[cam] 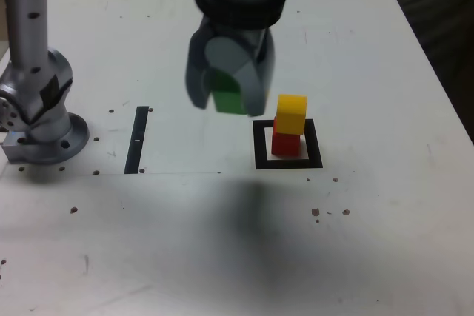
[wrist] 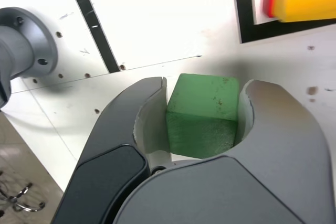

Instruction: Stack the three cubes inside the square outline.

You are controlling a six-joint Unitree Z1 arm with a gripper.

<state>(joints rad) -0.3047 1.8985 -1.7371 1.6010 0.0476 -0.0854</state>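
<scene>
Only the wrist view shows the grip plainly: the smooth grey gripper has its curved jaws clamped on the matte green cube. The exterior view shows that cube held above the white table, just beside the square outline, where the yellow cube sits on the red cube.

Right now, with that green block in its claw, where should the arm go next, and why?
Probably sideways toward the exterior view's right, staying high, until the green cube hangs over the yellow cube. The gripper is shut on it in the air, short of the square outline, where yellow already sits on the red cube.
</scene>
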